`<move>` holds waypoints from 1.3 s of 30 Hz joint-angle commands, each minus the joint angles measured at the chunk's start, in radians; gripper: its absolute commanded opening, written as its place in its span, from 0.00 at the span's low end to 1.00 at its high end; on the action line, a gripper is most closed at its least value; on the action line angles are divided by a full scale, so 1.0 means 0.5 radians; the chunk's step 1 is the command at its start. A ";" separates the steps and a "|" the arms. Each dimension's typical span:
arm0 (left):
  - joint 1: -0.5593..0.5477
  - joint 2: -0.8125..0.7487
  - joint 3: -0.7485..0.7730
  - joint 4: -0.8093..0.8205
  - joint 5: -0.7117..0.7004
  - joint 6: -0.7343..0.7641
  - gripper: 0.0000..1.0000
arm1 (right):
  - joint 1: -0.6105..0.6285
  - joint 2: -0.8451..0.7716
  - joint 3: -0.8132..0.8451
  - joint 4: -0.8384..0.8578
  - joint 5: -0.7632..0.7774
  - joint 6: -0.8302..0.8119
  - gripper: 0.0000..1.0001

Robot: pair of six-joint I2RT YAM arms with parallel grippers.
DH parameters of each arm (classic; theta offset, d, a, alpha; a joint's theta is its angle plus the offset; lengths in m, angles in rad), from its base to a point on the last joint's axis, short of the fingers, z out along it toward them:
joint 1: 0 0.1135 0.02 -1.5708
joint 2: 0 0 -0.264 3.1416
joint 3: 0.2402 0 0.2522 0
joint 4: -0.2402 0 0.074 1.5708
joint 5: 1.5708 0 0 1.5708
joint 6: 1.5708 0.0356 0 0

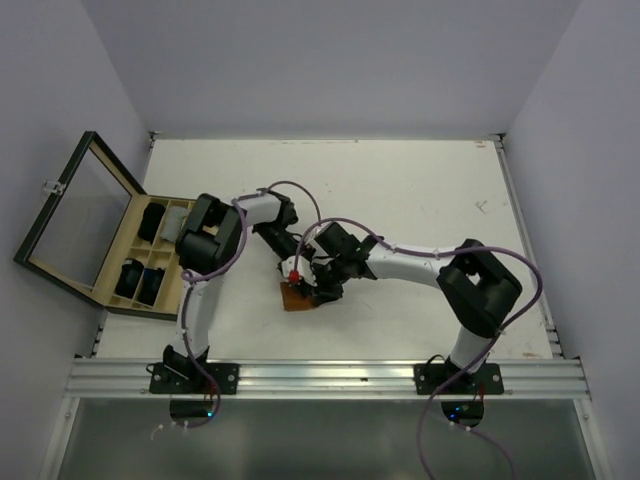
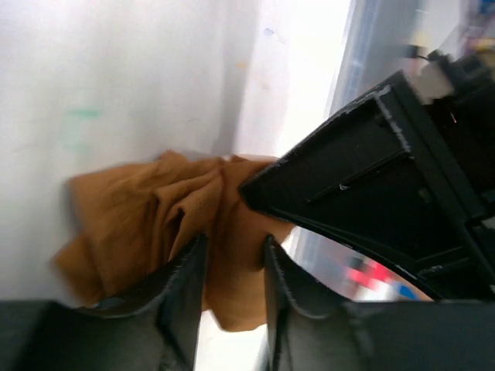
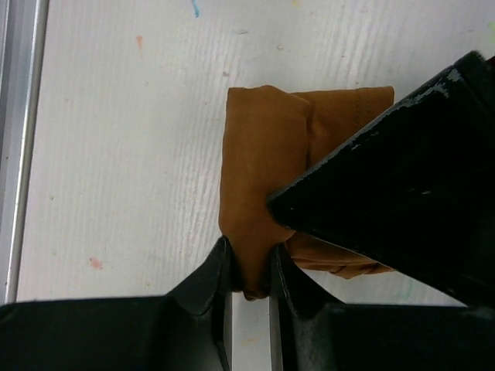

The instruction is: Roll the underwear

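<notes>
The orange-brown underwear [image 1: 294,294] lies bunched on the white table near the middle front. It also shows in the left wrist view [image 2: 139,216] and, folded into a compact block, in the right wrist view [image 3: 271,170]. My left gripper [image 2: 234,259] is partly open around a fold of it. My right gripper [image 3: 249,263] is shut on its near edge. Both grippers meet over the cloth [image 1: 305,275]. Black underwear pieces [image 1: 140,280] sit in the wooden box.
A compartmented wooden box [image 1: 135,258] with its glass lid [image 1: 75,215] open stands at the left table edge. An aluminium rail [image 1: 320,378] runs along the near edge. White walls enclose the table.
</notes>
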 commanded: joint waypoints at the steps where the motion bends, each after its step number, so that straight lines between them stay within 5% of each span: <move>1: 0.206 -0.323 -0.011 0.912 -0.322 -0.136 0.39 | 0.023 0.184 0.116 -0.268 -0.160 0.066 0.00; 9: 0.764 -1.297 -0.468 1.924 -0.266 -0.703 0.44 | -0.002 0.549 0.401 -0.532 -0.265 0.299 0.00; 18: 0.780 -2.016 -1.120 1.392 -0.477 0.356 0.47 | -0.189 0.945 0.653 -0.658 -0.538 0.676 0.00; 21: 0.710 -2.231 -1.360 1.309 -0.557 0.587 0.48 | -0.247 1.043 0.724 -0.686 -0.593 0.781 0.00; 26: 0.265 -2.514 -1.665 1.406 -0.793 0.674 0.52 | -0.299 1.194 0.800 -0.744 -0.682 0.882 0.00; 34: -0.324 -2.493 -1.834 1.596 -1.140 0.628 0.55 | -0.312 1.323 0.899 -0.818 -0.725 0.895 0.00; 39: -0.398 -2.355 -1.834 1.643 -1.146 0.634 0.55 | -0.336 1.338 0.896 -0.818 -0.710 0.886 0.00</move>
